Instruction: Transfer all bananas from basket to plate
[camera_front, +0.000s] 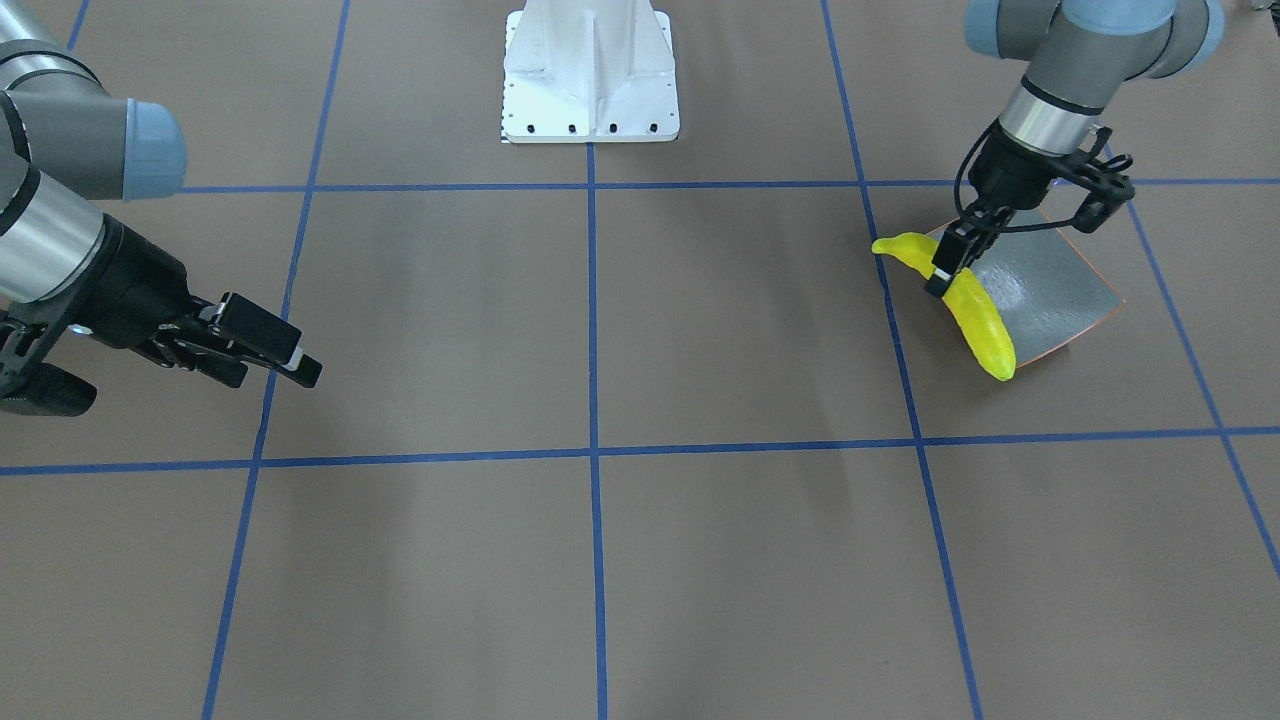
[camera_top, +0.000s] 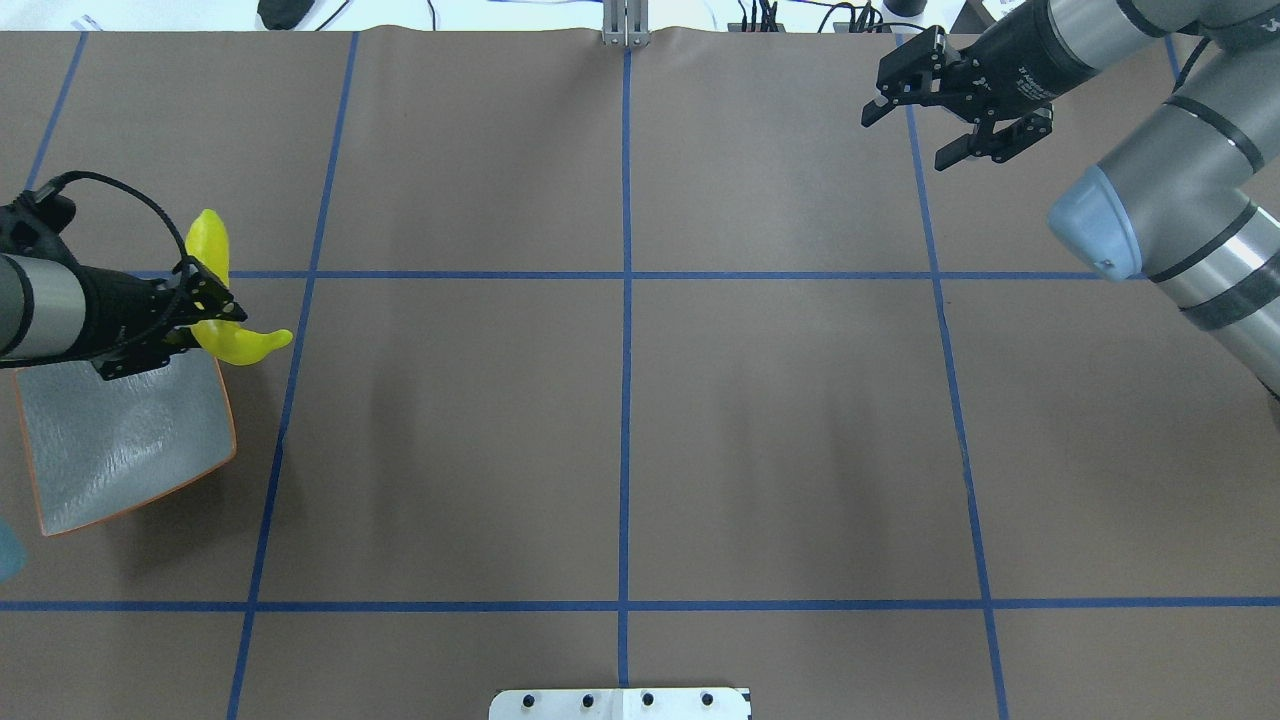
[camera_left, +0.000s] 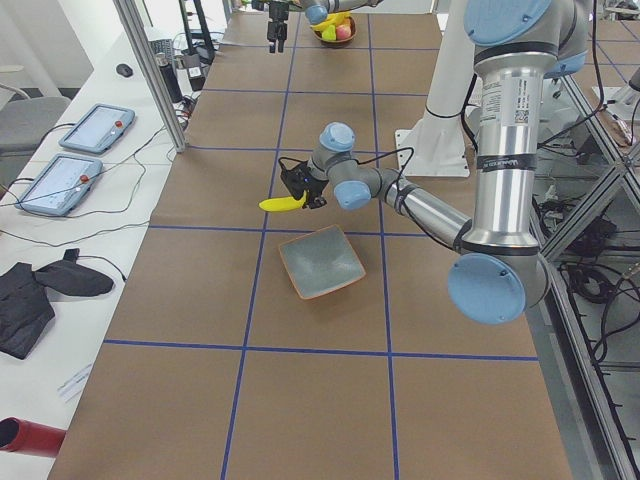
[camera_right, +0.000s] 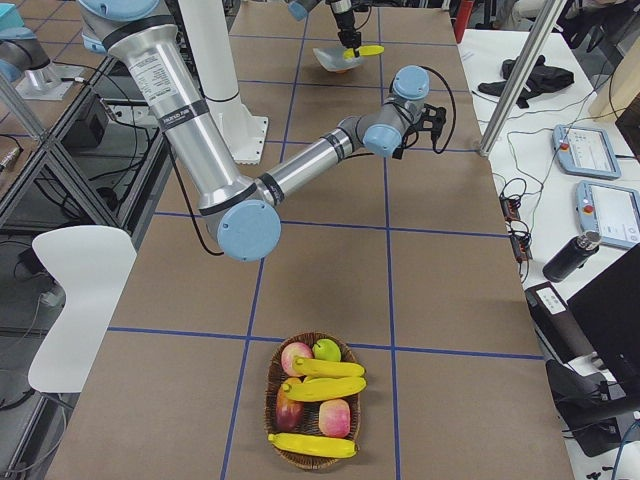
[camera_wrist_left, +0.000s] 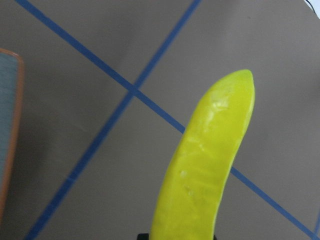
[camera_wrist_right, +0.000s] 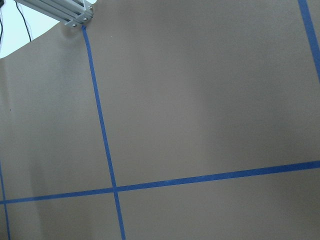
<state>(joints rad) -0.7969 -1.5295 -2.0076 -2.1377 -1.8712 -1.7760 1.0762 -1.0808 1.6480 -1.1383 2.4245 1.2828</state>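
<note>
My left gripper is shut on a bright yellow banana and holds it just over the edge of the grey-green plate with its orange rim. From overhead, the gripper and banana are at the plate's far corner. The left wrist view shows the banana over the brown table, with the plate rim at the left. The basket holds three more bananas. My right gripper is open and empty, far from both.
The basket also holds red and green apples. The white robot base stands at the table's middle edge. Blue tape lines cross the brown table. Tablets and cables lie on a side bench.
</note>
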